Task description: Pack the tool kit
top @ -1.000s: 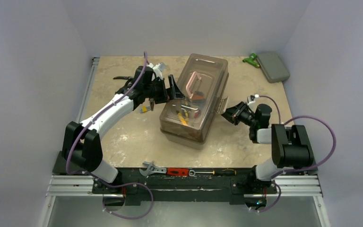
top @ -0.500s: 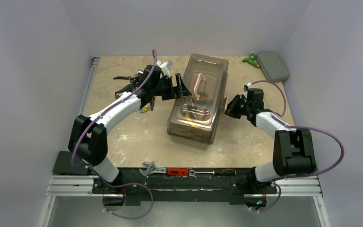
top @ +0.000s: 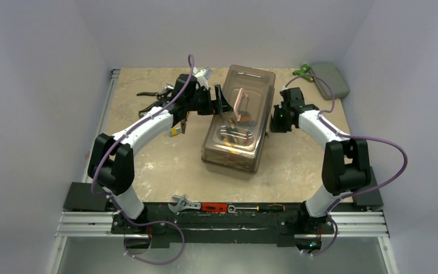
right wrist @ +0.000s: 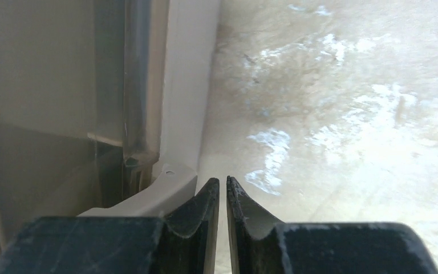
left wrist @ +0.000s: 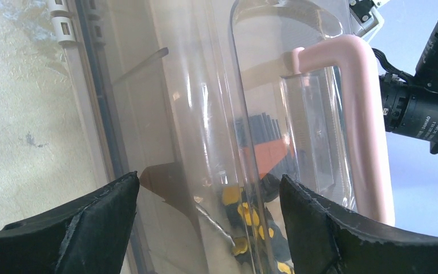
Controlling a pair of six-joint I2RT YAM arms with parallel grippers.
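Observation:
The beige toolbox [top: 228,162] stands mid-table with its smoky translucent lid [top: 250,80] down and its pinkish handle [top: 239,103] on top. Yellow-and-black tools [top: 231,136] show through the lid. My left gripper [top: 219,101] is open at the lid's left side. In the left wrist view its jaws [left wrist: 208,188] frame the lid [left wrist: 205,114], with the handle [left wrist: 365,114] to the right. My right gripper [top: 274,121] is shut and empty at the box's right side. In the right wrist view its tips [right wrist: 223,185] sit beside a beige latch [right wrist: 165,188]. Black pliers [top: 151,94] and a yellow-tipped tool [top: 175,131] lie left of the box.
A small flat grey case [top: 329,80] and a green item [top: 303,71] lie at the back right. A wrench [top: 183,202], a red-handled tool [top: 214,207] and a screwdriver [top: 262,207] lie along the black front rail. Walls close off the table's far and side edges.
My right arm has turned and moved a little at the box's right side. My left gripper has moved right against the lid. The box has turned and shifted a little to the right.

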